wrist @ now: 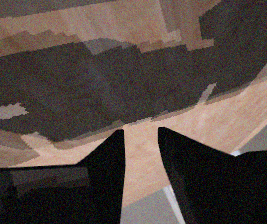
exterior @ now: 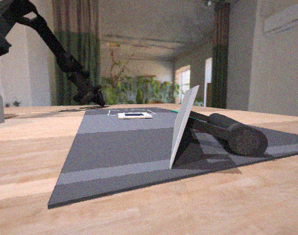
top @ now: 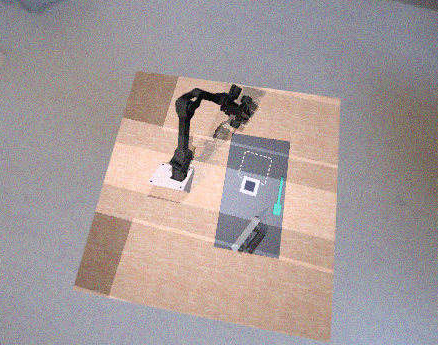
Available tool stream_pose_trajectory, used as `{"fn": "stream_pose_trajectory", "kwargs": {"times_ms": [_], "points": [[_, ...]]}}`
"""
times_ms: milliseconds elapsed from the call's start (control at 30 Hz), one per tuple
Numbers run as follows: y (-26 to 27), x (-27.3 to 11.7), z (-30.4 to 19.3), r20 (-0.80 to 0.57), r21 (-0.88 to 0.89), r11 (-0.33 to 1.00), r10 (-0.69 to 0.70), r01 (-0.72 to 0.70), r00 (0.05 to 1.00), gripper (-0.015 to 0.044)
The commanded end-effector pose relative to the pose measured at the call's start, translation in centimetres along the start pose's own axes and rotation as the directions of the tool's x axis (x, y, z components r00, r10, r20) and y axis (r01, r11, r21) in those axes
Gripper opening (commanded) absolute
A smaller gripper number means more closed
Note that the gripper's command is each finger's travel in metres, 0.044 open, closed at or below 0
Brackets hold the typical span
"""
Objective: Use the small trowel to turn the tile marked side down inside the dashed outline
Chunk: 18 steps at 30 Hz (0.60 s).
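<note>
My gripper (top: 244, 116) (exterior: 101, 104) (wrist: 140, 135) is empty, its fingers parted by a narrow gap, over the table past the mat's outline end. The tile (top: 249, 186) (exterior: 135, 115), white with a dark square facing up, lies flat on the mat (top: 231, 212) (exterior: 105, 151). It is just outside the dashed outline (top: 245, 152) (exterior: 109, 113), against its near side. A trowel with a pale grey blade (top: 245, 234) (exterior: 181, 131) and dark handle lies at the mat's other end, its blade tilted up on edge. The wrist view shows neither tile nor trowel.
A thin teal tool with a small square head (top: 277, 209) lies along the mat's right edge; part shows behind the blade in the exterior view. The arm's white base plate (top: 165, 177) is left of the mat. Broad shadows cross the table (top: 179, 272) (exterior: 139, 209).
</note>
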State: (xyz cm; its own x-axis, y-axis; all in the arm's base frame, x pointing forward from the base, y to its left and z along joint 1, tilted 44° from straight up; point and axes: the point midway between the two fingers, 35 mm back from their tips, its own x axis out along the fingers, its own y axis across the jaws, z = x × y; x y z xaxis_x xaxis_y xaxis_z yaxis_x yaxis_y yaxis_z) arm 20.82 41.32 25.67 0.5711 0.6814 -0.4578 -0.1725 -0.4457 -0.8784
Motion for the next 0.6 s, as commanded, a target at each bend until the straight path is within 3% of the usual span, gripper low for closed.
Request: {"fn": "stream_pose_trajectory", "kwargs": {"times_ms": [0,567], "points": [[1.2,1.8,-2.2,-0.018,0.077,0.995,0.069,-0.067,0.997,0.0100],[6.0,5.7,-10.1,-0.115,0.258,0.944,0.242,-0.207,0.963,0.0100]]}}
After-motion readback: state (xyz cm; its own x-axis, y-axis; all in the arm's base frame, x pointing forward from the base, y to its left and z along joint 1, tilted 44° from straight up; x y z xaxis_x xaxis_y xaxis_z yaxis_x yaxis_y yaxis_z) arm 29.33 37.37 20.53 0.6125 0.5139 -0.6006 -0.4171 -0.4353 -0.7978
